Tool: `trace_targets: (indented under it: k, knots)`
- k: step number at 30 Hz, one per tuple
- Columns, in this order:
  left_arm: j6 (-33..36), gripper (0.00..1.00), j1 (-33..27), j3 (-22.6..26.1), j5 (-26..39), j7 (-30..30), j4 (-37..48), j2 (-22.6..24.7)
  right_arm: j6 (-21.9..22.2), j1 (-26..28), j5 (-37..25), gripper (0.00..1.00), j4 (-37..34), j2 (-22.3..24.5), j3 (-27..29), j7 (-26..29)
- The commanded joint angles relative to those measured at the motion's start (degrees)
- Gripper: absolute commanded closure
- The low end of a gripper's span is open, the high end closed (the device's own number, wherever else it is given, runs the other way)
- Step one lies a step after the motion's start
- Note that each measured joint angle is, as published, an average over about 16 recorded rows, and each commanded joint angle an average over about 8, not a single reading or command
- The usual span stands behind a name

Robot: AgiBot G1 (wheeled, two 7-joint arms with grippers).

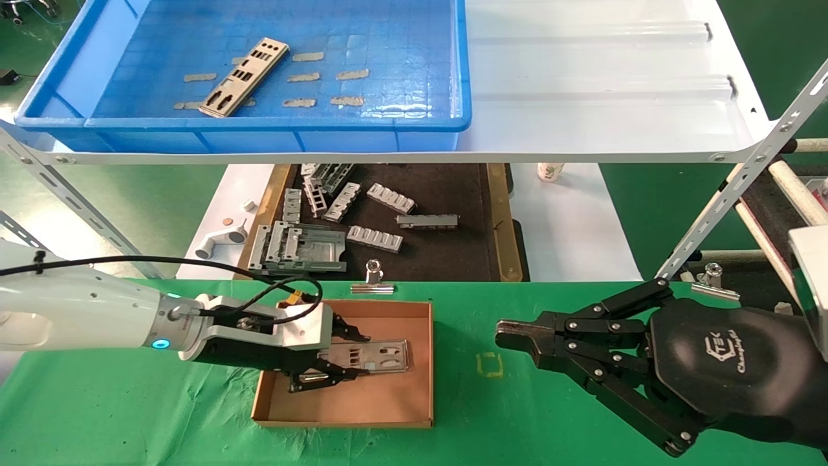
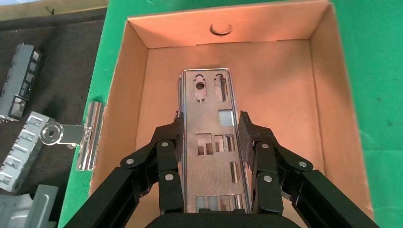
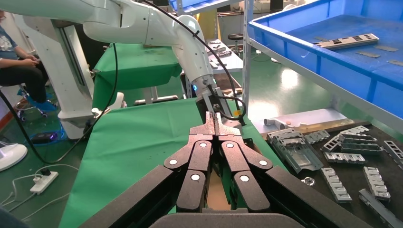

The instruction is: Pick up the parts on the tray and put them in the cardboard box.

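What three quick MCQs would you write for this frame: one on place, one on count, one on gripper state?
1. Where is the plate that the left gripper holds?
A. over the cardboard box
B. in the tray
C. on the dark mat

2. How many plates lie in the tray?
A. none
B. one
C. three

3. How is the right gripper?
A. shut on a plate
B. wide open
C. shut, holding nothing

Key: 1 A, left wrist view shows box floor under the plate. 2 B, a single plate in tray. 3 C, fingertips meet with nothing between.
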Motion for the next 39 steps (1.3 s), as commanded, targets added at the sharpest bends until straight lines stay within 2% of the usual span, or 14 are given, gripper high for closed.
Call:
trace_targets:
  k: [1, 8, 10, 11, 17, 18, 19, 39]
  knots:
    - [-0.6, 1.0, 0.1, 0.0, 0.1, 0.2, 1.0, 0.6, 0.0, 0.0, 0.0, 1.0, 0.0, 0.0, 0.0, 0.0]
    - [-0.8, 0.99, 0.0, 0.0, 0.0, 0.9, 3.9, 1.9, 0.0, 0.0, 0.0, 1.0, 0.0, 0.0, 0.0, 0.0]
    - [-0.7, 0.94, -0.1, 0.0, 0.0, 1.1, 4.5, 2.1, 0.0, 0.0, 0.0, 1.0, 0.0, 0.0, 0.0, 0.0]
    - [-0.6, 0.85, -0.1, 0.0, 0.0, 1.2, 4.8, 2.2, 0.0, 0.0, 0.0, 1.0, 0.0, 0.0, 0.0, 0.0]
    - [0.0, 0.12, -0.5, -0.2, -0.3, 1.9, 6.2, 2.3, 0.0, 0.0, 0.0, 1.0, 0.0, 0.0, 0.0, 0.0]
    - [0.1, 0.03, -0.6, -0.2, -0.3, 2.0, 6.4, 2.4, 0.0, 0.0, 0.0, 1.0, 0.0, 0.0, 0.0, 0.0]
    - [0.1, 0.0, -0.6, -0.3, -0.4, 2.1, 6.6, 2.4, 0.0, 0.0, 0.0, 1.0, 0.0, 0.0, 0.0, 0.0]
    - [1.7, 0.0, -1.8, -1.1, -1.5, 4.1, 9.3, 2.5, 0.0, 0.0, 0.0, 1.0, 0.0, 0.0, 0.0, 0.0]
